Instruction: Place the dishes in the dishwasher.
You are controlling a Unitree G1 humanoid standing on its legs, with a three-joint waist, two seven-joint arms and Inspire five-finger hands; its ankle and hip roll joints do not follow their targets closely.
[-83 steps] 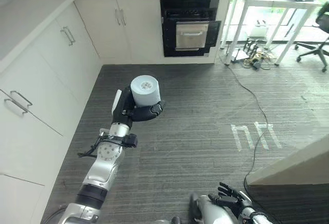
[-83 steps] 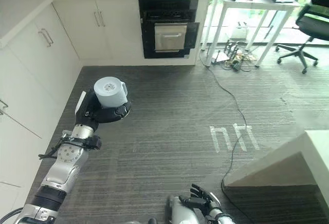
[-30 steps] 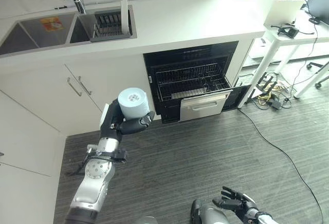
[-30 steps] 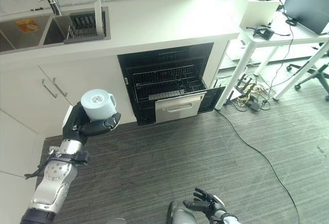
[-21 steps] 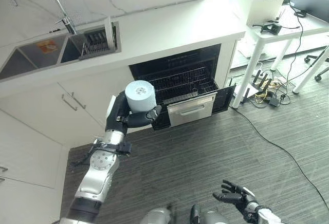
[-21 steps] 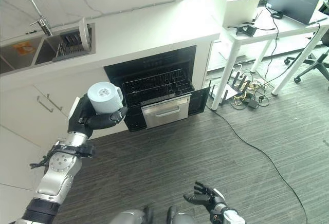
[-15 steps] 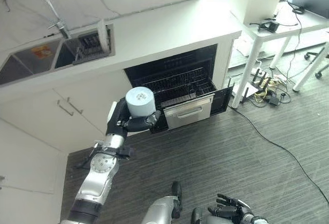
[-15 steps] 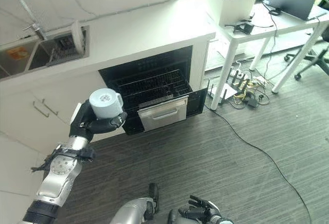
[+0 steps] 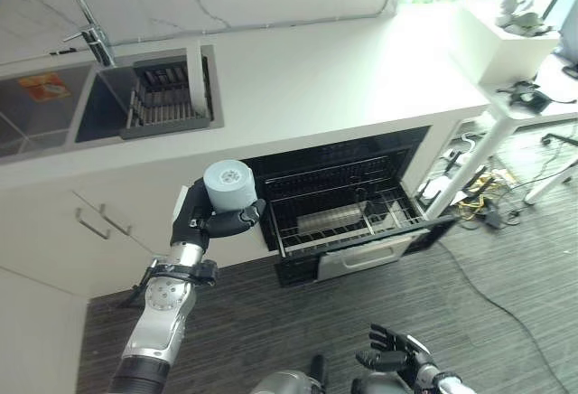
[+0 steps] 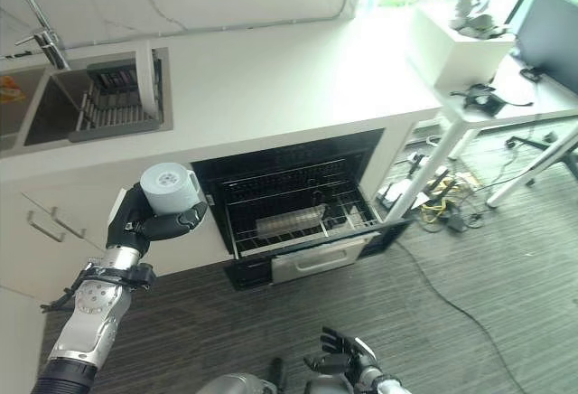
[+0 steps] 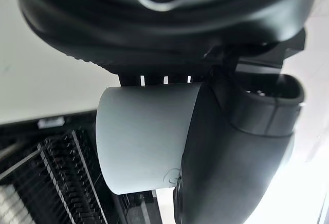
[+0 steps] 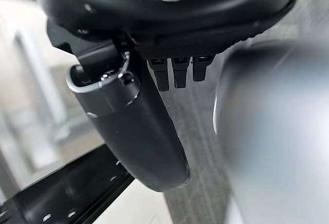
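My left hand [image 9: 200,221] is shut on a pale blue mug [image 9: 228,185], held upside down with its base up, in front of the white cabinets just left of the dishwasher. The left wrist view has the mug [image 11: 144,136] clamped between the thumb [image 11: 231,147] and the fingers. The dishwasher [image 9: 348,209] stands open under the counter with its wire rack [image 9: 361,218] pulled out and a pale oblong item [image 9: 330,221] lying in it. My right hand [image 9: 395,361] hangs low over the floor, fingers spread, holding nothing.
A white counter [image 9: 343,78] runs above the dishwasher. At the left is a sink [image 9: 54,114] with a drying rack [image 9: 167,105] and a white plate [image 9: 194,87] standing in it. White desk [image 9: 533,96] and floor cables [image 9: 479,213] at the right.
The camera has shifted and the dishwasher now sits closer, with its rack seen from above. My left hand still holds the mug, now just left of the rack.
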